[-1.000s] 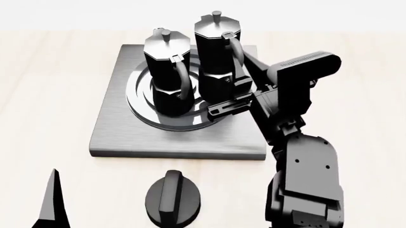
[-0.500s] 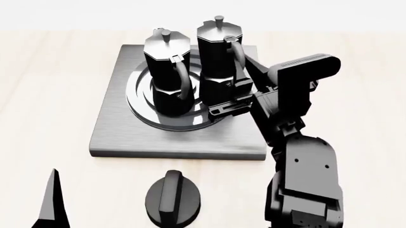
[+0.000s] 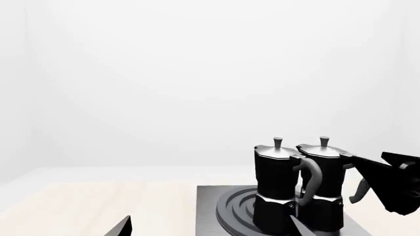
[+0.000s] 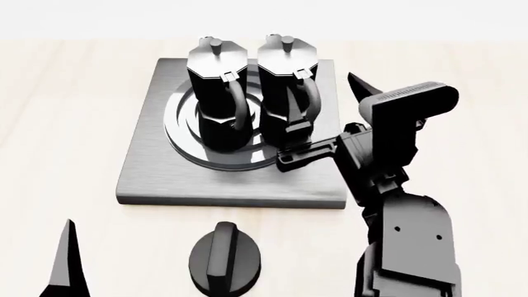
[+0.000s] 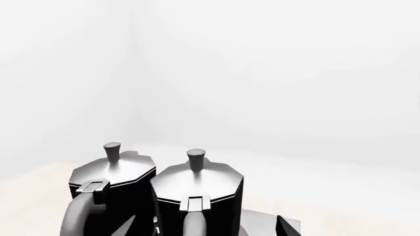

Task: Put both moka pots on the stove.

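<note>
Standing side by side on the stove, both moka pots rest upright on the raised dark rings. The left moka pot sits over the middle of the rings, and the right moka pot stands just beside it, toward the rings' right edge; their bodies look very close or touching, though the head view does not settle which. Each has its silver lid and small knob on top, and each curved handle faces the robot.

The stove lies flat on the pale wooden worktop, and a squat black knob with a ridge sits on the worktop just in front of the stove's near edge.

The right gripper reaches in from the right at the level of the right moka pot's lower body. Its fingers are spread: one finger lies across in front of the pot's base, close to the handle, and the other points up behind and to the right of the pot, apart from it. Whether the near finger touches the pot cannot be told. In the right wrist view both pots fill the lower part of the picture, lids and hinges close to the camera.

Only a dark tip of the left gripper shows at the near left, well apart from the stove; whether its fingers are spread or pressed together cannot be told.
</note>
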Robot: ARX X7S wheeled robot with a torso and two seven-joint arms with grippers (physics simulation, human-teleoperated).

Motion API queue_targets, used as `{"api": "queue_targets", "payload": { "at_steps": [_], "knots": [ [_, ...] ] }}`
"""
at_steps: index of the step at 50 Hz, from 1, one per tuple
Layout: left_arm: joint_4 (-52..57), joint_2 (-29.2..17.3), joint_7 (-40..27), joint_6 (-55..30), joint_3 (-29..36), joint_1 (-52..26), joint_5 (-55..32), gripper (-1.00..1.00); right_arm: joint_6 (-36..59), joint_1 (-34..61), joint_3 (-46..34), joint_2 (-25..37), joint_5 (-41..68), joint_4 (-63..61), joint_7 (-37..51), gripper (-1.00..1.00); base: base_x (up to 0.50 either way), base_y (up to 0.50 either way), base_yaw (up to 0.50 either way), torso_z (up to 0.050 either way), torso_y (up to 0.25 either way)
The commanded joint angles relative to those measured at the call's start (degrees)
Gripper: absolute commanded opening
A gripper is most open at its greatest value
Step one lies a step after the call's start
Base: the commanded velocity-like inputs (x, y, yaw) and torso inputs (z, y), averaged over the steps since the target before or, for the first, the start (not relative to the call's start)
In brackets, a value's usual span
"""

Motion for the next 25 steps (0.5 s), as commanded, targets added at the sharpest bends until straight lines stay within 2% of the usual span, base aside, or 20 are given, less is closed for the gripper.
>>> {"api": "queue_targets", "payload": {
  "at_steps": [1,7,11,14,18,25],
  "knots": [
    [0.11,-0.12,-0.11,0.03,0.11,0.01,0.06,1.0,18.69,-15.71,-0.63,-0.96,4.42,-38.63,0.59,1.0,0.0,0.0,0.0,0.0,0.0],
    [0.06,-0.14,-0.23,0.11,0.09,0.08,0.08,1.0,23.53,-22.52,-0.76,-1.74,8.95,-57.05,5.01,1.0,0.0,0.0,0.0,0.0,0.0],
    [0.25,-0.19,-0.27,0.12,0.19,0.15,0.12,1.0,26.26,-25.46,-1.23,-1.99,12.2,-68.36,11.72,1.0,0.0,0.0,0.0,0.0,0.0],
    [0.09,-0.18,-0.18,0.47,0.22,0.24,0.18,1.0,24.19,-28.84,-4.25,-1.6,9.36,-77.25,16.28,1.0,0.0,0.0,0.0,0.0,0.0],
    [0.18,-0.23,-0.13,0.59,0.28,0.33,0.08,1.0,25.63,-32.14,-7.14,-0.76,7.13,-83.3,19.83,1.0,0.0,0.0,0.0,0.0,0.0],
    [0.64,-0.34,-0.26,0.71,0.18,0.5,-0.16,1.0,22.43,-41.3,-9.97,0.4,3.78,-86.82,23.03,1.0,0.0,0.0,0.0,0.0,0.0]
  ]
}}
